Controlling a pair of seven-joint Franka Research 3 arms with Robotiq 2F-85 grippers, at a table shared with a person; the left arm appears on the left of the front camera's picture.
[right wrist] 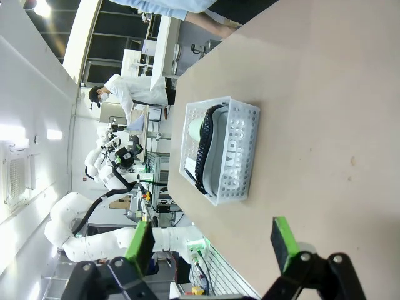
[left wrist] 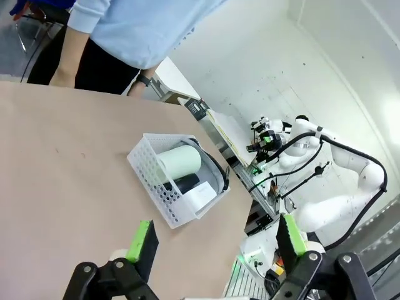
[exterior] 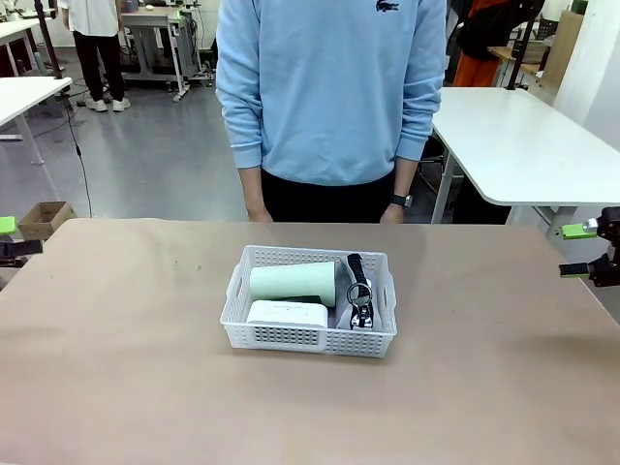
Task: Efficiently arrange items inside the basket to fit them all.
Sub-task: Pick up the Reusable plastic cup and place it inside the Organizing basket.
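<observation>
1. White lattice basket [exterior: 308, 334] at frame centre on the brown table [exterior: 116, 368] holds a pale green cup [exterior: 293, 284] lying on its side, a white block [exterior: 287, 313] and a black strap with a metal ring.
2. Left gripper [left wrist: 212, 244] at lower frame: jaws wide apart, empty.
3. Right gripper [right wrist: 212, 240] at lower frame: likewise wide, holding nothing.

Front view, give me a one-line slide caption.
White basket on the table holds green cup, white block and black strap.

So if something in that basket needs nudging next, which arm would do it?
Hard to call: both wait open at the table's edges. Perhaps the right fingers, since the black strap lies on that side of the basket; the left fingers sit nearer the cup.
</observation>
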